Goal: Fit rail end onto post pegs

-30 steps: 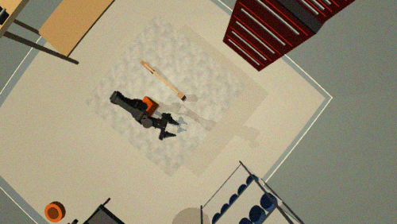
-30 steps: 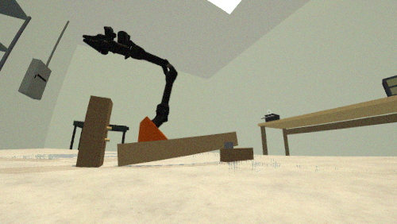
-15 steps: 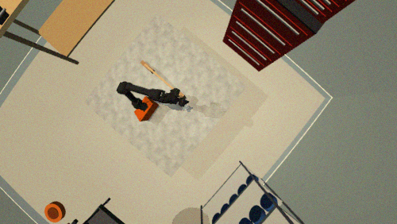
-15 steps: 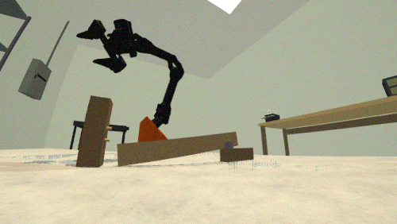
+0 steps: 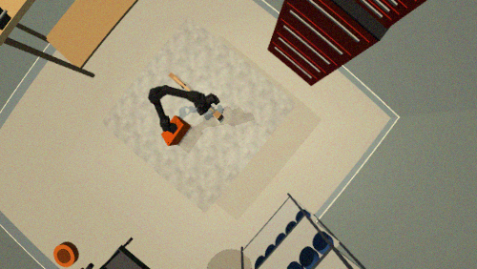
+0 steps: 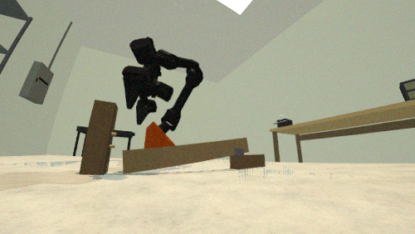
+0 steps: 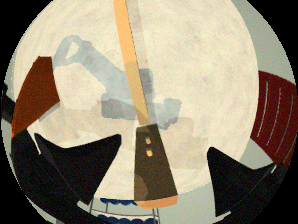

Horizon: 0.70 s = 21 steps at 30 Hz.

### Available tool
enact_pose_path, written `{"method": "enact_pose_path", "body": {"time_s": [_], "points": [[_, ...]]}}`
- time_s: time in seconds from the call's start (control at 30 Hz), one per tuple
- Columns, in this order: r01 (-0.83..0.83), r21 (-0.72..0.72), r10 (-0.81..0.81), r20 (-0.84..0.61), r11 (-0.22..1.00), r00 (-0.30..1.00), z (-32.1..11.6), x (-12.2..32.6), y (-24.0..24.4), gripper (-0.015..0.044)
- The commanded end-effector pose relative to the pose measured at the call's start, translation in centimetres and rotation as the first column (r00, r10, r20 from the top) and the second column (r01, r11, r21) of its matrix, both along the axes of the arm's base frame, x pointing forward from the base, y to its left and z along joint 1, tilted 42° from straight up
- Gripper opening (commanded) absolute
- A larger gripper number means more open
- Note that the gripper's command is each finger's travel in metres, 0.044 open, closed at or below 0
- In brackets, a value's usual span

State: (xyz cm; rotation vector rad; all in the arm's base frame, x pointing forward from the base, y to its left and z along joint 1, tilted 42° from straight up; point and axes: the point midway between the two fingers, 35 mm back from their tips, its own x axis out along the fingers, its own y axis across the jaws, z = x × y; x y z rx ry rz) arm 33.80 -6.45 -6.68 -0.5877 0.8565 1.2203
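Note:
The wooden rail (image 5: pixel 186 87) (image 6: pixel 187 154) (image 7: pixel 127 45) slopes, its far end in the blue bracket (image 6: pixel 238 152) on the low footboard block (image 6: pixel 249 162), its near end down on the floor. A small gap separates it from the upright post (image 6: pixel 99 137) (image 7: pixel 155 175). Two pegs stick out of the post toward the rail; the upper peg (image 6: pixel 113 134) and lower peg (image 6: pixel 112 146) are bare, above the rail's near end. The rail's holes are hidden. My gripper (image 6: pixel 134 115) (image 7: pixel 166 147) is open and empty, fingers pointing down, above the post and near end of the rail.
The orange arm base (image 5: pixel 176 131) (image 6: pixel 158 137) stands beside the rail. A red cabinet (image 5: pixel 320 40) (image 7: pixel 277 110), a rack with blue round items (image 5: pixel 305 248) and a wooden bench (image 5: pixel 91 29) stand farther out.

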Motion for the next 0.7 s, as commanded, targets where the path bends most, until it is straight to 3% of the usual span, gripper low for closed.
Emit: {"method": "enact_pose_path", "body": {"time_s": [0.0,0.1,0.67], "points": [[-0.257,0.084,0.255,0.03,0.963,0.966,-0.6,-2.1,5.6,0.044],[-0.347,0.115,0.344,0.05,0.931,0.938,-0.9,-2.5,7.4,0.044],[-0.346,0.115,0.343,0.05,0.931,0.938,-2.3,-2.5,8.6,0.044]]}}
